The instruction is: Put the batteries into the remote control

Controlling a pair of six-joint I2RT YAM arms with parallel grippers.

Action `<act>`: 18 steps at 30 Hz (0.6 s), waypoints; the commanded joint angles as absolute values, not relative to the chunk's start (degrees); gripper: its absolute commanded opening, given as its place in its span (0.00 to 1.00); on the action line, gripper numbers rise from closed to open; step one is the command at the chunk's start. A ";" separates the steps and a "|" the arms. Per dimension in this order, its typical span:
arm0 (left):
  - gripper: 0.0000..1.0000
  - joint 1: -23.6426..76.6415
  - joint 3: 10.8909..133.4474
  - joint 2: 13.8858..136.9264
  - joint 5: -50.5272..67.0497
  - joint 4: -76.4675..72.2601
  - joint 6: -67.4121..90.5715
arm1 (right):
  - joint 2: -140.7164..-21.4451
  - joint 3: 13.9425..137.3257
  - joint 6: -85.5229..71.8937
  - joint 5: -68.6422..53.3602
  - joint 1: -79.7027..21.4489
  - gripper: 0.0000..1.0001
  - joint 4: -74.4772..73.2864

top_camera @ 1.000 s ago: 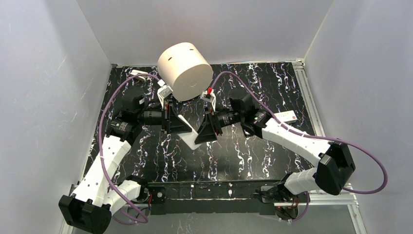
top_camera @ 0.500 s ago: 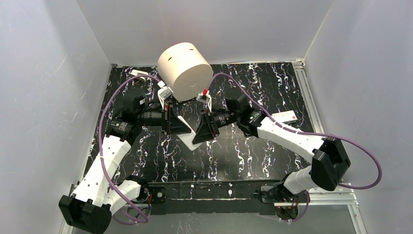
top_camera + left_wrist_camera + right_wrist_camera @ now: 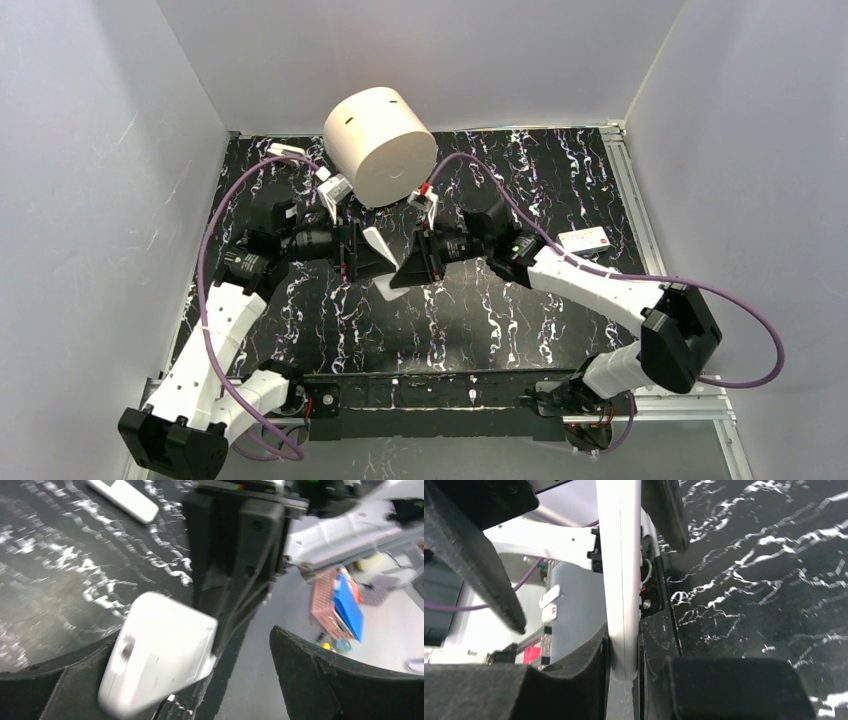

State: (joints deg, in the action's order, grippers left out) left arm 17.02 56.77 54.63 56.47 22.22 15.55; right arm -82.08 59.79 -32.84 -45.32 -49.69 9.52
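The white remote control [image 3: 378, 241] hangs in the air between my two grippers over the middle of the table. My right gripper [image 3: 624, 656] is shut on its lower end, and the remote [image 3: 620, 575] shows edge-on and upright there. My left gripper [image 3: 200, 647] stands open, its fingers [image 3: 320, 680] wide apart, with the remote [image 3: 160, 655] lying against the left one. In the top view the left gripper [image 3: 368, 260] faces the right gripper [image 3: 402, 272]. The batteries are out of view.
A large cream cylinder [image 3: 380, 145] lies on its side at the back of the black marbled table [image 3: 470, 320]. A small white rectangular piece [image 3: 585, 240] with a red mark lies at the right. Grey walls close in three sides.
My left gripper has opened and let go of the remote. The right gripper has closed on the remote's lower end.
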 commanded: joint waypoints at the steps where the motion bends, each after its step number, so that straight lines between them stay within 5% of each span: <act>1: 0.98 17.14 60.28 53.16 37.73 30.74 13.00 | -76.30 57.65 -32.64 -32.65 -49.58 0.01 6.52; 7: 0.99 17.14 62.50 52.34 -0.45 39.29 17.53 | -75.98 57.75 -28.18 -6.80 -48.97 0.01 -13.19; 12: 0.99 17.14 62.05 51.84 8.31 40.26 18.01 | -84.30 62.61 -26.79 19.60 -49.28 0.01 -27.87; 18: 0.99 17.14 60.61 48.89 7.48 40.48 18.79 | -90.70 65.52 -24.49 31.31 -50.67 0.01 -29.86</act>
